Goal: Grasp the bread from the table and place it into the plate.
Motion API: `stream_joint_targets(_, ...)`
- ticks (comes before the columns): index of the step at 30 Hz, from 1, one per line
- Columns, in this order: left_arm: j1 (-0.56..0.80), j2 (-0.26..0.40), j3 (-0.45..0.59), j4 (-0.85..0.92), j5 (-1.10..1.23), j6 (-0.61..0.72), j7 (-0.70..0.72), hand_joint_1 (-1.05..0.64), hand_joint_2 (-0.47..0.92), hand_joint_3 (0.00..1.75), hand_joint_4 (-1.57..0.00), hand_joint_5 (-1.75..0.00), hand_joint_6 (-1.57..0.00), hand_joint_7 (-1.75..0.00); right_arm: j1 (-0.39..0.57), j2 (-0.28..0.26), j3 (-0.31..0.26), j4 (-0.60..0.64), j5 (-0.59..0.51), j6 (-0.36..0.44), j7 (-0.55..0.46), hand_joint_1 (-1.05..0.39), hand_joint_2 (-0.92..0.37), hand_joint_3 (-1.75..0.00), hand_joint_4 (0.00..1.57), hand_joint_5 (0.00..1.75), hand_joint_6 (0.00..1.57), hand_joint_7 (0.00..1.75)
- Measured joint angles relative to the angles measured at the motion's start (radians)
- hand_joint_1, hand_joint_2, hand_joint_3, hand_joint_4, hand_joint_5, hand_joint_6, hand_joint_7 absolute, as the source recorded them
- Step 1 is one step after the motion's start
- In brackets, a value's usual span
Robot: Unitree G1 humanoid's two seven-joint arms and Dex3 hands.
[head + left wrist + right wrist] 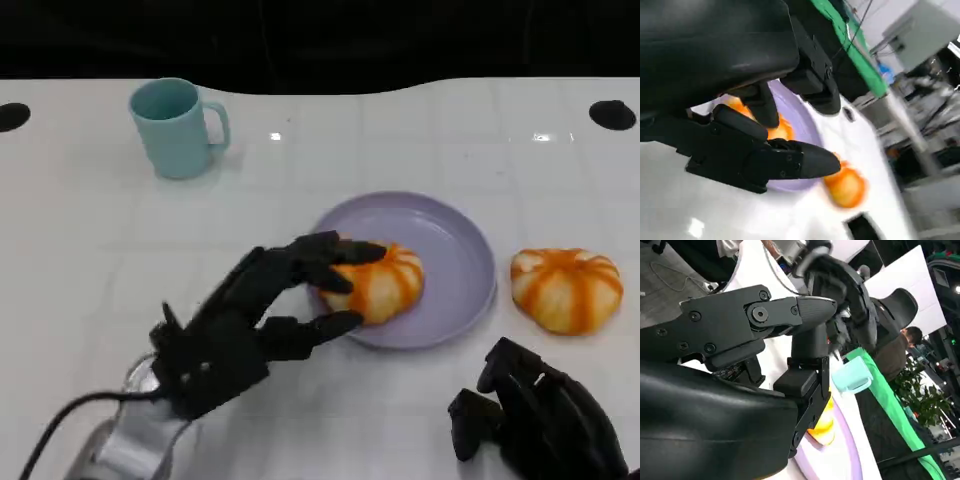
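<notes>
One bread sits in the plate, left hand fingers open around it; right hand curled, holding nothing.

The head view is bright and evenly lit from overhead, with small glare spots on the glossy white tabletop near its far edge and soft shadows under things. Beyond that edge all is black. The left wrist view is motion-blurred in its background. The right wrist view is sharper, its background a mix of bright and dark.
</notes>
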Motion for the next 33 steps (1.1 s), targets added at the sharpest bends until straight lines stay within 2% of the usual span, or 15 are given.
stream_joint_targets(3, 0.089, -0.024, 0.053, -0.139, -0.195, 0.12, -0.102, -0.69, 0.92, 0.42, -0.68, -1.74, -0.53, -1.63, -0.004, 0.001, -0.002, 0.015, 0.002, -0.004, 0.01, -0.56, -0.92, -0.24, 0.78, 1.68, 0.69, 1.42)
stream_joint_targets(7, 0.214, -0.031, 0.108, -0.329, -0.419, 0.322, -0.208, -0.72, 0.92, 0.38, -0.74, -1.75, -0.51, -1.71, -0.007, 0.0, -0.003, 0.017, -0.001, -0.01, 0.009, -0.56, -0.92, -0.24, 0.78, 1.69, 0.69, 1.43)
stream_joint_targets(12, 0.287, -0.034, 0.167, -0.437, -0.564, 0.506, -0.26, -0.71, 0.92, 0.34, -0.79, -1.75, -0.51, -1.74, -0.013, 0.0, -0.003, 0.022, -0.002, -0.013, 0.011, -0.56, -0.92, -0.24, 0.77, 1.68, 0.68, 1.43)
stream_joint_targets(20, 0.393, -0.045, 0.19, -0.483, -0.601, 0.599, -0.337, -0.72, 0.92, 0.29, -0.83, -1.75, -0.58, -1.75, -0.01, -0.001, -0.002, 0.013, -0.002, -0.012, 0.004, -0.56, -0.92, -0.22, 0.78, 1.68, 0.69, 1.42)
stream_joint_targets(23, 0.421, -0.051, 0.194, -0.487, -0.61, 0.635, -0.353, -0.69, 0.92, 0.32, -0.84, -1.75, -0.6, -1.75, -0.007, -0.002, 0.001, 0.008, -0.003, -0.005, -0.002, -0.56, -0.92, -0.23, 0.78, 1.68, 0.69, 1.42)
stream_joint_targets(33, 0.433, -0.074, 0.203, -0.486, -0.607, 0.659, -0.402, -0.71, 0.92, 0.32, -0.87, -1.75, -0.63, -1.75, 0.0, -0.003, 0.001, 0.006, -0.002, 0.002, -0.003, -0.55, -0.92, -0.23, 0.77, 1.68, 0.69, 1.42)
